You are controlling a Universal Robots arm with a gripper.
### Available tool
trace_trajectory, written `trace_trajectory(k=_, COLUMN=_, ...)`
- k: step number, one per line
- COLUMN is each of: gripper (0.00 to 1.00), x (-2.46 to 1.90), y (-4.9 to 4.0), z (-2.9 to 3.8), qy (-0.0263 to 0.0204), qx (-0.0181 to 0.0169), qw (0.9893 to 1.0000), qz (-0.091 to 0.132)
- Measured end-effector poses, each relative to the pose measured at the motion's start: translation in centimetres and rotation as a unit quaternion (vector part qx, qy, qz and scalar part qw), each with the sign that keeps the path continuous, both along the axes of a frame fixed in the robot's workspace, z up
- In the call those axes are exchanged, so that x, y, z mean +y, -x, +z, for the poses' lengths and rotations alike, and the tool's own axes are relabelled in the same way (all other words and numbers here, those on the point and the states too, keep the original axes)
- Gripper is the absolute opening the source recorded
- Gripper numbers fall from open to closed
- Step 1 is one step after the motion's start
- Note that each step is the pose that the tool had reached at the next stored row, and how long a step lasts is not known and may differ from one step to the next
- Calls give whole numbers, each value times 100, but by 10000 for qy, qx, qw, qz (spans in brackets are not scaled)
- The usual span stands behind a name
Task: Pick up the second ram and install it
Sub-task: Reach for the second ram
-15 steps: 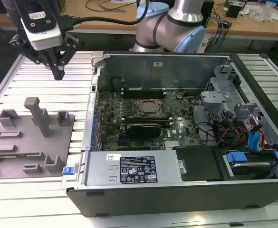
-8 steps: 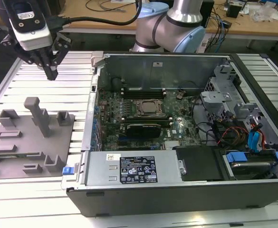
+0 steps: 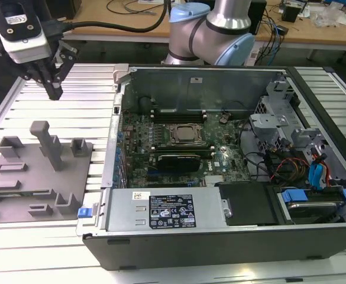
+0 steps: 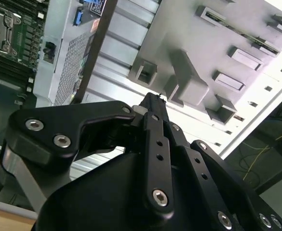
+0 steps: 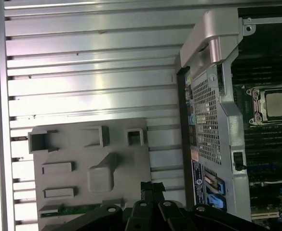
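Grey tray (image 3: 19,198) holds ram (image 5: 68,210); gripper (image 3: 54,92) closed, empty.
Exterior view: gripper at tray's 12 o'clock; slot likely presents ram edge-up for pinching.

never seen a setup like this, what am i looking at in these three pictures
It is a robot arm working beside an open computer case. The exterior view looks at the whole bench from off the arm; both wrist views come from cameras riding on the arm, looking past its pincer. On the slatted metal table lies a grey tray with moulded pockets. In the first wrist view a thin green strip at the tray's edge is probably a memory stick. The pincer hangs above the tray, shut and holding nothing.
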State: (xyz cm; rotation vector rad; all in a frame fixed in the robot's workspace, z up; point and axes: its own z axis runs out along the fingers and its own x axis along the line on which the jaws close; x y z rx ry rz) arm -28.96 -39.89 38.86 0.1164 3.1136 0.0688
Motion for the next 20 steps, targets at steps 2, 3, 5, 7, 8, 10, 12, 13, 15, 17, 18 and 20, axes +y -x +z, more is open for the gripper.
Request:
trace_trajectory(k=2, gripper=11, x=0, y=79, z=-2, qy=0, qx=0, qw=10000, qz=-1)
trace_trajectory(k=3, gripper=11, x=1, y=121, z=-3, qy=0, qx=0, qw=10000, qz=-1)
trace_trajectory(k=5, gripper=11, x=0, y=192, z=-5, qy=0, qx=-1, qw=10000, qz=-1)
trace_trajectory(k=7, gripper=11, x=0, y=232, z=-5, qy=0, qx=0, qw=10000, qz=-1)
trace_trajectory(k=8, gripper=11, x=0, y=249, z=-5, qy=0, qx=0, qw=10000, qz=0)
trace_trajectory(k=10, gripper=11, x=0, y=333, z=-6, qy=0, qx=0, qw=10000, qz=-1)
trace_trajectory(k=12, gripper=11, x=0, y=406, z=-8, qy=0, qx=0, qw=10000, qz=-1)
trace_trajectory(k=13, gripper=11, x=0, y=458, z=-9, qy=0, qx=0, qw=10000, qz=-1)
trace_trajectory(k=15, gripper=11, x=0, y=536, z=-10, qy=0, qx=0, qw=10000, qz=0)
trace_trajectory(k=17, gripper=11, x=0, y=587, z=-11, qy=0, qx=0, qw=10000, qz=0)
trace_trajectory(k=18, gripper=11, x=0, y=619, z=-12, qy=0, qx=0, qw=10000, qz=-1)
trace_trajectory(k=20, gripper=11, x=0, y=673, z=-13, qy=0, qx=0, qw=10000, qz=-1)
